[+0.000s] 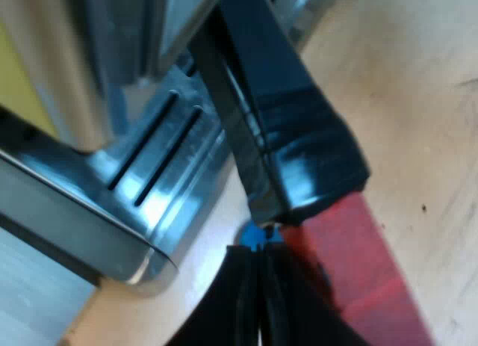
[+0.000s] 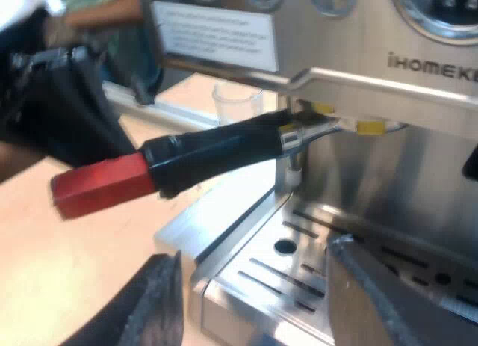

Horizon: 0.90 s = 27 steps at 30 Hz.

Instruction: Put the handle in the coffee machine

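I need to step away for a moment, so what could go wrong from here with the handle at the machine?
The left gripper sits at the handle's red end with jaws shut, not round it, so it may slip off. The holder may not be locked yet and could drop onto the drip tray.

Left wrist view: you look from hard against the dark handle [image 1: 284, 114], down along it past its red end [image 1: 351, 264], onto a corner of the drip tray [image 1: 149, 181] and the bench [image 1: 418, 99] beside it.
Right wrist view: you sit low and a little off, facing the front of the espresso machine [image 2: 388, 159], about level with the handle.
Shared by both: handle, red end, drip tray, bench.
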Tool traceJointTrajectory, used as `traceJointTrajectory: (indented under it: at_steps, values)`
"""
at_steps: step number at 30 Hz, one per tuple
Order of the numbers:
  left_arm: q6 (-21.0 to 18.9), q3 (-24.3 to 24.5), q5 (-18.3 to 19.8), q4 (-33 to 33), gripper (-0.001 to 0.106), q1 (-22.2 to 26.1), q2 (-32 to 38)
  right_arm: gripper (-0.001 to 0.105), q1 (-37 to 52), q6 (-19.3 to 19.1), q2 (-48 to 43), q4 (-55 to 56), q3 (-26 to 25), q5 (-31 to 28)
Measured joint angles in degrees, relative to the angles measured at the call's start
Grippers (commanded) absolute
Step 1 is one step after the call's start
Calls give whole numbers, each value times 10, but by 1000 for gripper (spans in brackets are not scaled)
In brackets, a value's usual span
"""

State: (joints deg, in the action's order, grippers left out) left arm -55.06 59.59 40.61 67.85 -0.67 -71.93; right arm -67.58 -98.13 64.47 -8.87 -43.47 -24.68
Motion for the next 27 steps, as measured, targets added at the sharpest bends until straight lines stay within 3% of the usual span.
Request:
traceJointTrajectory:
  at_steps: [9, 12, 22, 26, 27]
  values:
    - [-33, -15, -14, -24, 0, 0, 18, 47, 0, -1, -12, 82, -59, 40]
    - [-36, -42, -33, -35, 0, 0, 18, 47, 0, -1, -12, 82, -61, 40]
    - [-60, -44, -53, -36, 0, -26, 24, 47, 0, -7, -12, 89, -61, 41]
    - [-70, -44, -80, -40, 0, -50, 33, 47, 0, -43, -12, 98, -61, 47]
    - [-98, -44, -128, -52, 0, -83, 39, 47, 0, -44, -12, 105, -61, 51]
